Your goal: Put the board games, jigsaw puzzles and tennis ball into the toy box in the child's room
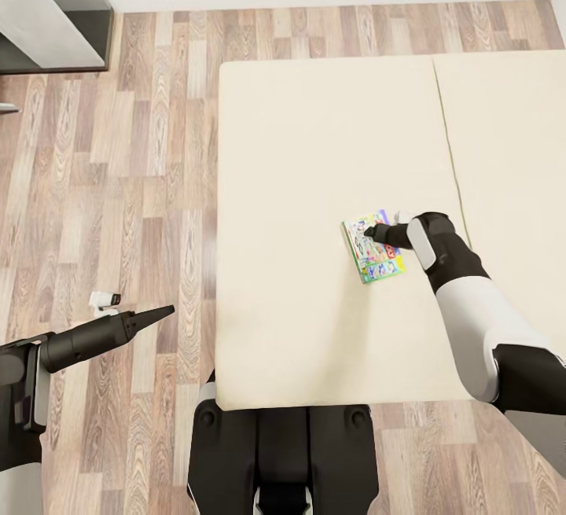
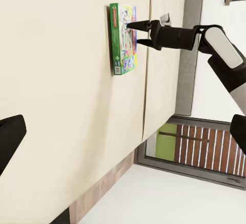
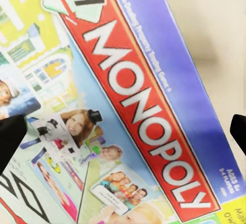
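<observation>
One board game [image 1: 373,247] lies flat on the bed [image 1: 314,185] — a Monopoly box. Right arm reaches forward over the mattress, right tool [image 2: 131,33] spread open with fingertips at the box's top face, not gripping. Left arm is held low over the wood floor [image 1: 118,185] — left tool [image 1: 161,313] state unclear.

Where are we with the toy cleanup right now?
Nothing looks packed yet. In hand: the right end effector, open, sits over the Monopoly game lying flat on the bed, not yet gripped. The left end effector hangs idle above the floor. Left: grasping this game and carrying it off.
</observation>
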